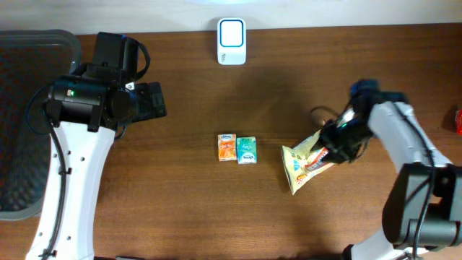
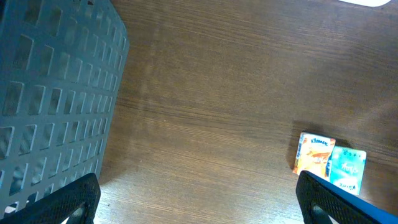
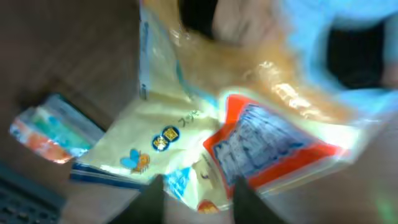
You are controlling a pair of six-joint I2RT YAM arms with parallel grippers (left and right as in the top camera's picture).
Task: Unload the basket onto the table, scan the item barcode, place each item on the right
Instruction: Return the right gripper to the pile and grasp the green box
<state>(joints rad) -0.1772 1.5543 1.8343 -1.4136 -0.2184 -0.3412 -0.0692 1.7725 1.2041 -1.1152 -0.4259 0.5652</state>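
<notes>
**A:** where's the snack bag (image 1: 303, 166) right now?

**B:** right of the white scanner (image 1: 232, 41) and a good way toward the robot's side from it. The yellow end lies on the table (image 1: 180, 202) and the red-and-white end is at the right gripper (image 1: 333, 148).

**A:** is it actually gripping it?

**B:** not yet. The right wrist view is blurry, but the bag fills it and the two dark fingers (image 3: 245, 199) sit either side of the bag's edge, still closing on it as far as I can see.

**A:** anything else around?

**B:** an orange pack (image 1: 227, 147) and a green pack (image 1: 247, 149), touching side by side, straight out from the scanner toward the robot. The bag is just right of them.

**A:** and the other arm?

**B:** the left gripper (image 1: 150, 101) hangs left of the scanner with its fingers spread wide apart and nothing between them. A dark mesh basket (image 1: 22, 180) sits furthest left of the scanner.
</notes>
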